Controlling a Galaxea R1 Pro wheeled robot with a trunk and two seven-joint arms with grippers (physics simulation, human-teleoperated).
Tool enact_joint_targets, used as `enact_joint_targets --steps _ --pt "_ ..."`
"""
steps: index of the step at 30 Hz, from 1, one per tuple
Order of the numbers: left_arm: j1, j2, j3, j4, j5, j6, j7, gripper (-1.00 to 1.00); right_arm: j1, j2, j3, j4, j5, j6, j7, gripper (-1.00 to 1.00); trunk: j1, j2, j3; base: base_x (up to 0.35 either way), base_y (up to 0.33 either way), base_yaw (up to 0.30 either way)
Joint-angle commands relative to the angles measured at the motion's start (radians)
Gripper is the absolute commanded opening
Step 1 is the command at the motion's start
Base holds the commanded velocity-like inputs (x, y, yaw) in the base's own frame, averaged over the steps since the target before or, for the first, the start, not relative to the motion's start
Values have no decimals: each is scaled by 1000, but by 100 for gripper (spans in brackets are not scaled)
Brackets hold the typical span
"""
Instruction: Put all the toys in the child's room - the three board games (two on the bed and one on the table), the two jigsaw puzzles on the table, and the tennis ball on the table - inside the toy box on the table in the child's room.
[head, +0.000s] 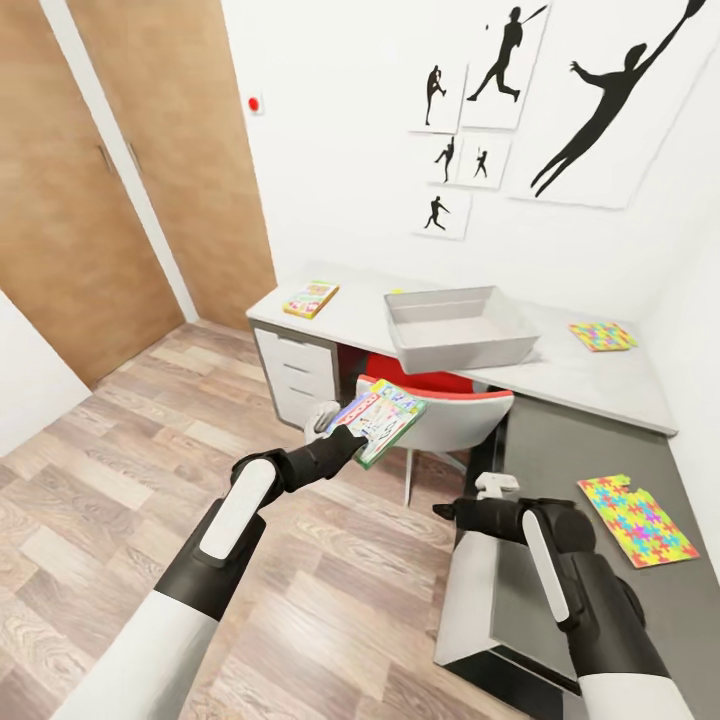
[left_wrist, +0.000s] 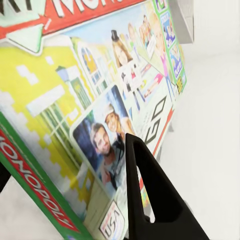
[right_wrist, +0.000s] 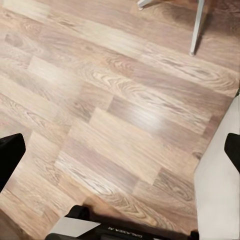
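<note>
You are mid-task: your left gripper is clamped on one board game, held in the air over the chair short of the desk, while the toy box looks empty and a second game and two puzzles lie on the desk; only a sliver of the ball is visible behind the toy box. The left wrist view adds the Monopoly cover with one finger across it, and the right wrist view shows your right gripper's fingers wide apart over floor.
</note>
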Motion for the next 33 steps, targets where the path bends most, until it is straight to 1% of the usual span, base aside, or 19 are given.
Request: enact_joint_targets --steps 1,33 --pt "-1 0 1 -1 13 0 10 -100 0 0 -1 -2 -8 5 -3 100 1 -2 -2 0 0 299" --pt "-1 0 3 -1 13 -1 15 -100 0 -1 -2 -9 -6 5 -3 100 1 -2 -2 0 0 299"
